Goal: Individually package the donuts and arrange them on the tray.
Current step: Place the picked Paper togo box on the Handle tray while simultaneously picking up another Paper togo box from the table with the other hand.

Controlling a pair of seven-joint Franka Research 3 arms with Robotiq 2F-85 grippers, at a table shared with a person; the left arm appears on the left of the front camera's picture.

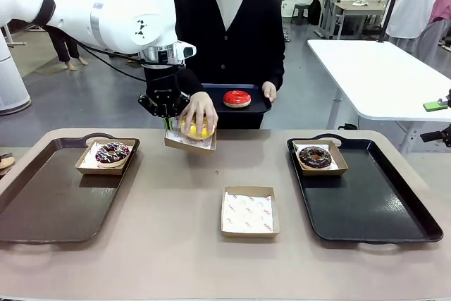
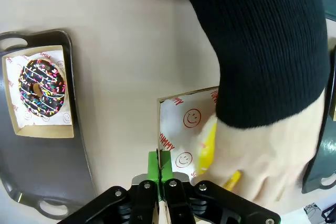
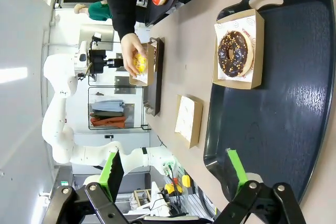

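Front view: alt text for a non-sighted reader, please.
A person's hand sets the yellow donut into a cardboard box that the left end effector grips by its edge. The other hand holds a small tray with the red donut. Sprinkled donut and chocolate donut sit boxed on the left tray and right tray; an empty box lies mid-table.

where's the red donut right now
Front view: the red donut lies on a small dark tray the person holds beyond the table's far edge, just right of the left tool, which grips the box under the yellow donut.
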